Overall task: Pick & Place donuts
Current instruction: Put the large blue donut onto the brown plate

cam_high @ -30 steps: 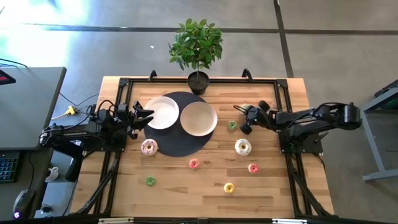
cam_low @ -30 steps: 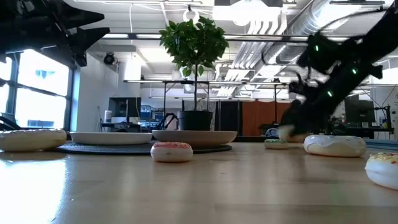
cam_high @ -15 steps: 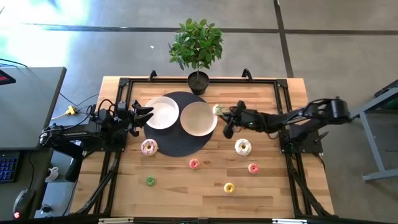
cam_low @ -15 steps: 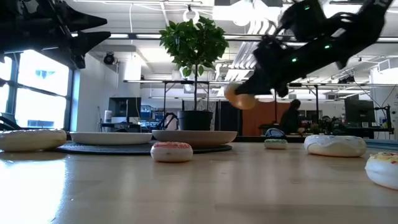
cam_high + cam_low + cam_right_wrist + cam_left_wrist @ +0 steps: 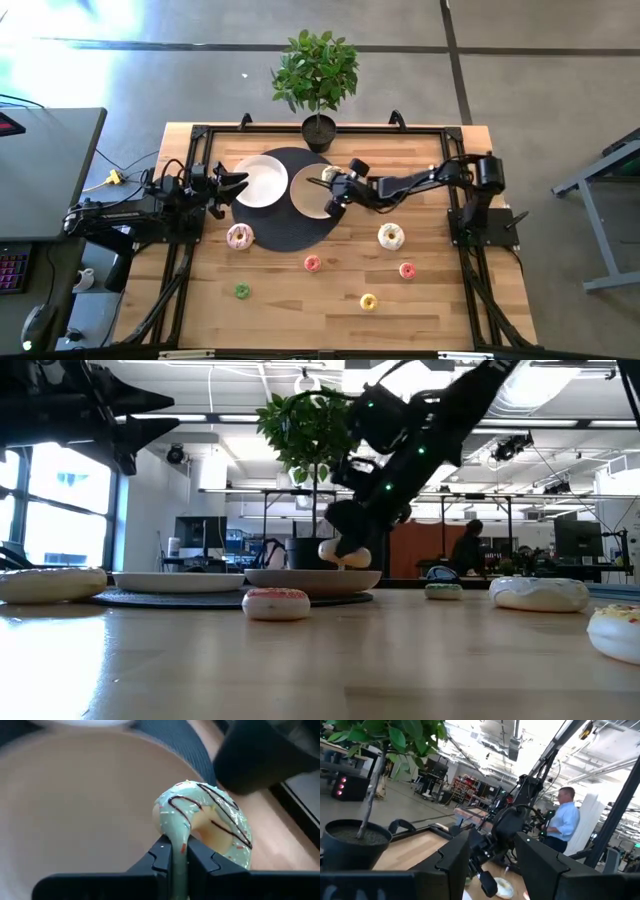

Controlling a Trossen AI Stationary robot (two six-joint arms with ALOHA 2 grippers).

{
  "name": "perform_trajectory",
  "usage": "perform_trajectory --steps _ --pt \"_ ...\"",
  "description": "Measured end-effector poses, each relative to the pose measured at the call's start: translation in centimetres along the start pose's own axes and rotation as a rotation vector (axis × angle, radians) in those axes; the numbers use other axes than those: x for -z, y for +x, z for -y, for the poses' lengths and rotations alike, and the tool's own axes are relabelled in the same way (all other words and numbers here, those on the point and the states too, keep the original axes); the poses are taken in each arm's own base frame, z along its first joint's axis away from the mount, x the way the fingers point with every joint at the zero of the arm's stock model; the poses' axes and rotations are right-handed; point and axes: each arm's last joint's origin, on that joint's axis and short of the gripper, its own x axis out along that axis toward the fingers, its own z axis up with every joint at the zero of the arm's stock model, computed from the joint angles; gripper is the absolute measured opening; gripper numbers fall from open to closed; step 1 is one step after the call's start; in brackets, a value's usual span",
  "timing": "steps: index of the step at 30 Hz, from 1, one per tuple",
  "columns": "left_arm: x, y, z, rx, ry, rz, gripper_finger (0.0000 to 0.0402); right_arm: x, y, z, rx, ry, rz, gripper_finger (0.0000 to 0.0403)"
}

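My right gripper [image 5: 332,186] reaches over the beige right-hand plate [image 5: 308,197], shut on a pale green iced donut [image 5: 205,820] with dark drizzle lines, which in the low view [image 5: 345,553] hangs just above the plate. My left gripper [image 5: 238,186] hovers open beside the white left plate [image 5: 262,181]. On the wood lie a pink iced donut [image 5: 239,237], a white iced donut [image 5: 390,237], and tiny pink [image 5: 312,263], red [image 5: 407,270], green [image 5: 241,291] and yellow [image 5: 368,301] rings. Another tiny green ring [image 5: 443,591] shows in the low view. My right gripper pinches the pale green donut between its two fingers [image 5: 159,856] at the ring's side nearest the wrist [image 5: 176,840]. It comes from the table's right, slanting downward. The donut is tilted up on edge beyond the fingertips, held just over the beige plate; whether it touches, I cannot tell.
Both plates sit on a dark round mat [image 5: 285,232]. A potted plant [image 5: 318,75] stands at the far edge behind them. A black frame [image 5: 455,150] borders the tabletop. Bare wood lies along the near edge. A person [image 5: 565,820] stands in the room beyond.
My right gripper has gone from low near the table's right-centre, up, then toward the left edge, and come down over the beige plate, carrying the pale green donut lifted clear of the wood the whole way.
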Motion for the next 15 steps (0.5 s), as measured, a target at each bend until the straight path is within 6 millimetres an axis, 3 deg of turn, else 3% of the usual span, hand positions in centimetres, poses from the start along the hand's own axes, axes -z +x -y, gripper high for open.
perform_trajectory --steps 6,15 --pt "0.25 0.00 -0.13 -0.021 0.003 -0.025 0.0158 0.07 0.89 0.12 -0.114 -0.060 -0.046 0.0052" --pt "0.25 0.00 -0.17 -0.035 -0.023 -0.021 0.0158 0.81 1.02 0.32 -0.119 -0.104 -0.084 0.0122"
